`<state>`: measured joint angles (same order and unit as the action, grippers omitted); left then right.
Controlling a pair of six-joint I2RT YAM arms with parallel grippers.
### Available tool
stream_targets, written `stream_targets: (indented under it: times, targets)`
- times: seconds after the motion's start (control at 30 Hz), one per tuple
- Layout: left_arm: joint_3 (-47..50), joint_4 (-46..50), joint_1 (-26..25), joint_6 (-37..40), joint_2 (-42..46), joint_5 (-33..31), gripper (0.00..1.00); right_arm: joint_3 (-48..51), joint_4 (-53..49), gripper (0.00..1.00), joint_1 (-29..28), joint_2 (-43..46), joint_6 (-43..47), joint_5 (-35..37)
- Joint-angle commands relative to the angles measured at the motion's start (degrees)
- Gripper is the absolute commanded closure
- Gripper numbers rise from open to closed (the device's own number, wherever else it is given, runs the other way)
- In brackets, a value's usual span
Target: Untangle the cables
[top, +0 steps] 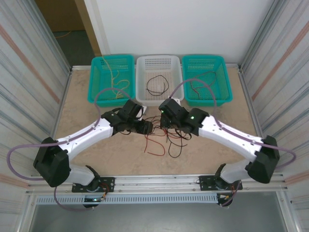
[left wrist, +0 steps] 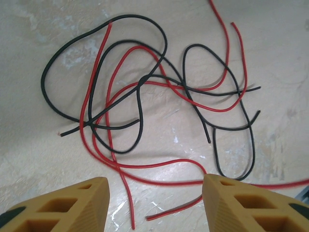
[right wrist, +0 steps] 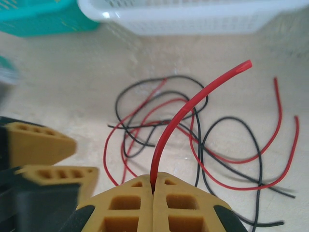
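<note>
The beige speckled tabletop [top: 79, 104] lies between a ribbed silver-grey panel on the left [top: 24, 63] and another on the right [top: 285, 48]. Behind it stands a plain white wall [top: 183, 24]. At the far left are a brown wooden board [top: 60, 14] and a dark grey floor [top: 77, 48].

Three plastic baskets stand in a row, side by side, at the far edge of the table [top: 120, 162]: a teal basket [top: 104, 99] on the left, a white basket [top: 159, 65] in the middle and a second teal basket [top: 205, 63] on the right. The table top is pale, speckled beige with scuffed, shiny patches. Ribbed metal panels [top: 24, 72] close both sides, and a plain white wall [top: 183, 24] rises behind the baskets. A metal rail [top: 159, 181] runs along the near edge.
</note>
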<state>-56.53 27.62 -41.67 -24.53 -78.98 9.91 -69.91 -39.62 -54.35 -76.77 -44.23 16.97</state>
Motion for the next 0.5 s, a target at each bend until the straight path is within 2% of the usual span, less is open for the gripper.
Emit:
stream_targets:
  times: [0.0, 0.27, 0.47]
  targets:
    - [-2.0, -1.56, 0.27, -0.69, -0.34, 2.16, 0.46, -2.47, -3.45, 1.0, -1.77, 4.51, 4.66, 5.59]
    - [-1.49, -2.64, 0.03, -0.78, -0.13, 4.25, 0.46, -8.12, -3.36, 1.0, -2.43, 11.85, 7.68, 9.78]
    - [-1.82, -3.58, -2.29, -0.57, -1.06, 4.87, 0.46, -11.09, -2.73, 1.0, 1.34, 11.94, 8.56, 9.49]
